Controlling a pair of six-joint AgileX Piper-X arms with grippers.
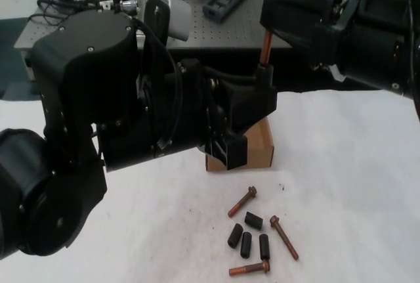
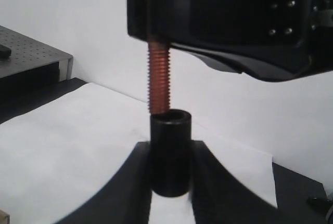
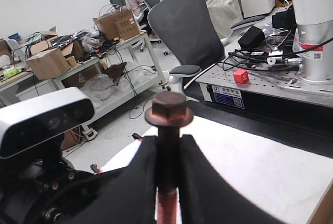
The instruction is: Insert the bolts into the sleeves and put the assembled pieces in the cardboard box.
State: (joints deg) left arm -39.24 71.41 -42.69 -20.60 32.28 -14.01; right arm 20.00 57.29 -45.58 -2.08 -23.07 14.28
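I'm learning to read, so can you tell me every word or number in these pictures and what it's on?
The blue and white plate on the edge of the metal bench: print too small to read.
The sticker on the white column: too blurred to read.
The cardboard box, held bolt, held sleeve: no writing shows.

A bolt (image 1: 267,40) over a sleeve (image 2: 169,151)
The right gripper's (image 3: 167,156) bolt stands directly above the left gripper's (image 2: 169,174) sleeve; loose bolts (image 1: 242,202) and loose sleeves (image 1: 246,244) lie before the cardboard box (image 1: 261,141).
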